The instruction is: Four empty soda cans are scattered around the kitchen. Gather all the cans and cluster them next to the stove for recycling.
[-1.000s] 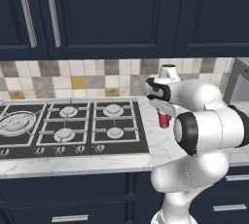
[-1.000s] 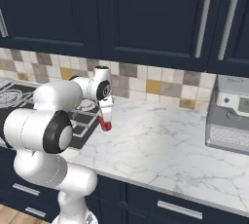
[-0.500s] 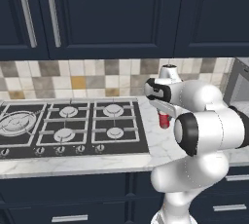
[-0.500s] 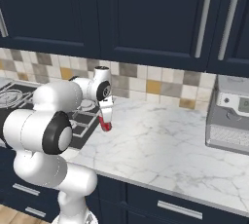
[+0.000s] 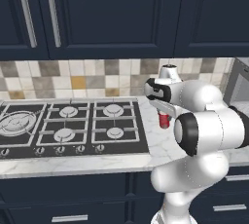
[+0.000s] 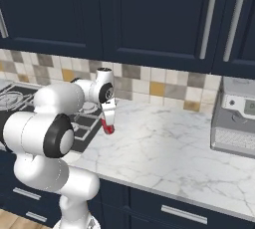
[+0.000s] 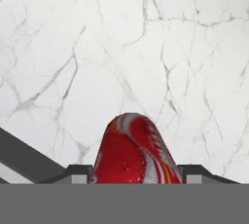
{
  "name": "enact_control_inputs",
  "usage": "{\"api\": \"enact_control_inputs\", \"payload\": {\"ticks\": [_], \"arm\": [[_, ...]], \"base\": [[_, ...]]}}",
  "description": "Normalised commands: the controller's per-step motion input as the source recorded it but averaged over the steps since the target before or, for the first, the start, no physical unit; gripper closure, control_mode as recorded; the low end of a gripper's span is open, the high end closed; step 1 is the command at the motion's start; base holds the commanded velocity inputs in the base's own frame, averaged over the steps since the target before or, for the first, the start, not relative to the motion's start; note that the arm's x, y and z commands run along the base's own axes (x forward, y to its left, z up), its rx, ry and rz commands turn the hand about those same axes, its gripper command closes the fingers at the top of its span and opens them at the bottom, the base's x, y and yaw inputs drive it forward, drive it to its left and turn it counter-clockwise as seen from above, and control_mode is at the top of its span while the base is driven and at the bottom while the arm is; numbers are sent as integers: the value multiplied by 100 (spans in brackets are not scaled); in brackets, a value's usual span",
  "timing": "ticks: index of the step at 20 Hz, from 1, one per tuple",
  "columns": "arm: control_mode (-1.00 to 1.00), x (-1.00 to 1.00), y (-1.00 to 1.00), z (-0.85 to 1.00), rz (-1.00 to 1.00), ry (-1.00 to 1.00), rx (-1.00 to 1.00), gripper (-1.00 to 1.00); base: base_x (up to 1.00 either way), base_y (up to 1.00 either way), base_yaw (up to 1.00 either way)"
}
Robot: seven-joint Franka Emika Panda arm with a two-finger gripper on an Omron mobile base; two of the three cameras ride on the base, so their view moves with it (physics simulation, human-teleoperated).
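A red soda can (image 5: 165, 120) (image 6: 107, 126) hangs upright under my gripper (image 5: 164, 115) (image 6: 107, 121), which is shut on it, low over the white marble counter. It is just right of the stove (image 5: 73, 125) (image 6: 12, 98), the black gas cooktop with grey grates. In the hand view the soda can (image 7: 133, 150) rises between my finger tips (image 7: 79, 174), and a dark strip of the stove's edge (image 7: 22, 158) crosses the lower left. I cannot tell whether the can's base touches the counter.
A silver boxy appliance (image 6: 234, 121) (image 5: 239, 84) stands on the counter to the right. Bare marble counter (image 6: 164, 143) stretches between it and the can. Navy upper cabinets (image 5: 107, 13) hang above the tiled backsplash.
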Motion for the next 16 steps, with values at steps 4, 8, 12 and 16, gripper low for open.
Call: {"api": "enact_control_inputs", "payload": {"ticks": [4,8,12,16], "arm": [[100,0,0,0,0,0,0,100],[-100,0,0,-4,0,1,-2,100],[-100,6,-4,-10,0,2,-11,100],[-100,10,-15,-8,2,-1,-2,100]], "base": [[0,0,0],[0,0,0],[0,0,0],[0,0,0]]}}
